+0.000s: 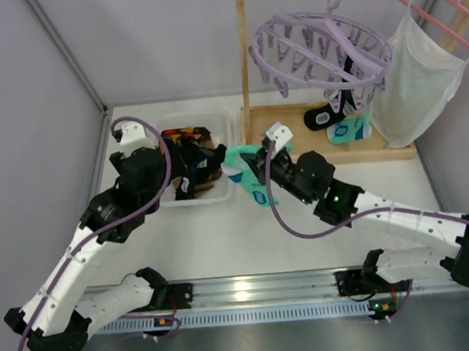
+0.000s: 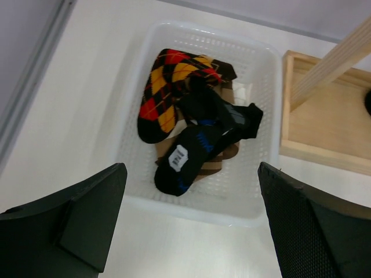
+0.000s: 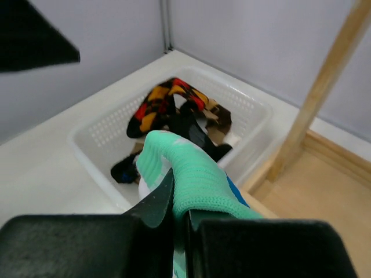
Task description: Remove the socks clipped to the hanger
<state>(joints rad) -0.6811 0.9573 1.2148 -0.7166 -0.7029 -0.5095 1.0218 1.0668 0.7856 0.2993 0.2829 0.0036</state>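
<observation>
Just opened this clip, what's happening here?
The right claw is shut on a mint sock, holding it beside the white basket, which holds an argyle sock and black socks. The left claw hovers open above that basket. A dark sock and a teal sock hang clipped to the lavender hanger.

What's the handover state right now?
Left gripper: open, empty, above the white basket.
Right gripper: shut on a mint sock, beside the basket, not yet dropped.
Done: an argyle sock and a black-and-blue sock lie in the basket, with more fabric beneath them.
Left: drop the mint sock in. A black sock and a teal sock appear to hang clipped under the hanger. Unclip both.
</observation>
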